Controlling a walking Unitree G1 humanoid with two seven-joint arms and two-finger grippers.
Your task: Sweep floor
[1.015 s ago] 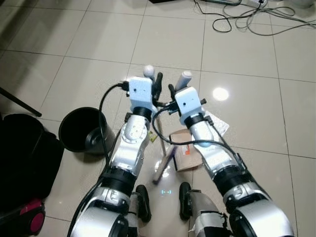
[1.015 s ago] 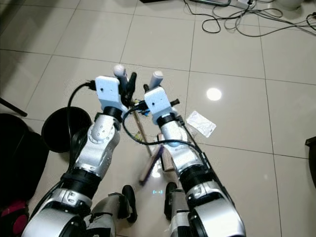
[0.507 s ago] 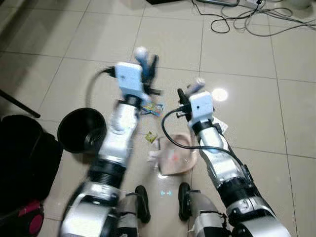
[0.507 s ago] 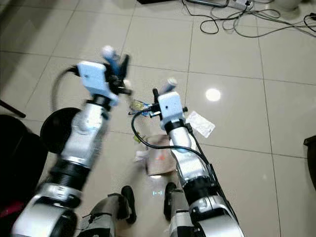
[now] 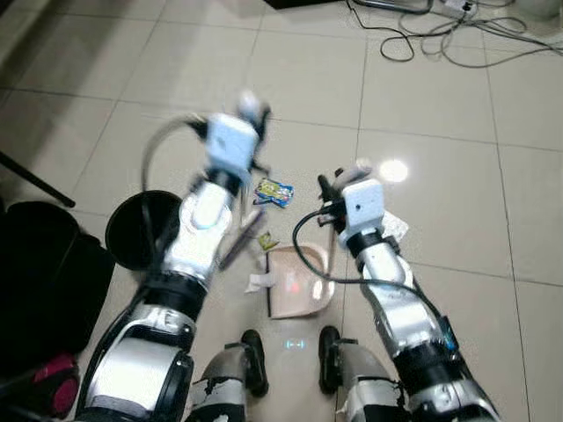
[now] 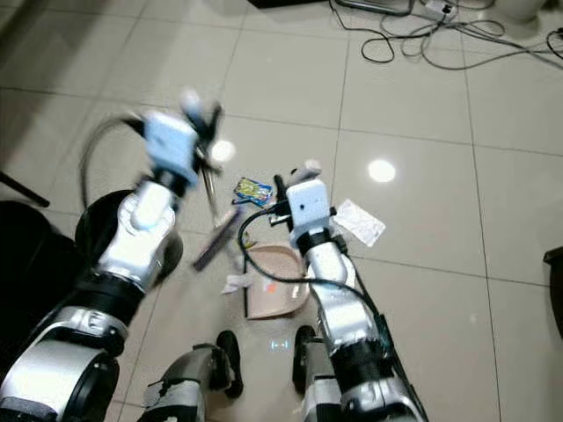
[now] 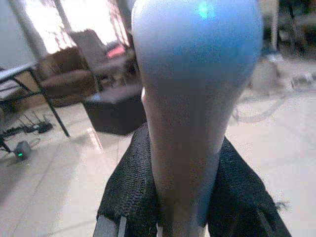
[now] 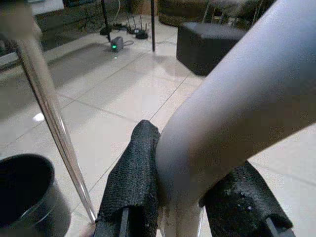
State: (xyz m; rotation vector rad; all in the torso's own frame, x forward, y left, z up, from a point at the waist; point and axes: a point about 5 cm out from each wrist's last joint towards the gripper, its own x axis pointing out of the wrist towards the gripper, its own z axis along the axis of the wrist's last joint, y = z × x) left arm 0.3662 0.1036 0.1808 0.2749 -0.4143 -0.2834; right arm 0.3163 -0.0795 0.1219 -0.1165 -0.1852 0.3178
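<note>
Fingers (image 7: pixel 129 190) of the left gripper (image 5: pixel 249 114) clamp the broom handle (image 7: pixel 195 94), angling the brush (image 6: pixel 215 237) toward the litter; the right gripper (image 5: pixel 345 176) pinches the dustpan handle (image 8: pixel 232 118), holding the dustpan (image 5: pixel 297 281) flat on the floor (image 5: pixel 422 114) to catch it; a wrapper (image 5: pixel 274 191), a white packet (image 6: pixel 358 221) and scraps lie near; a black bin (image 5: pixel 141 230) stands left; cables (image 5: pixel 440 35) sprawl beyond.

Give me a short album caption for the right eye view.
Robot's left gripper swings a broom while its right gripper holds a dustpan on the tiled floor among scattered wrappers.
</note>
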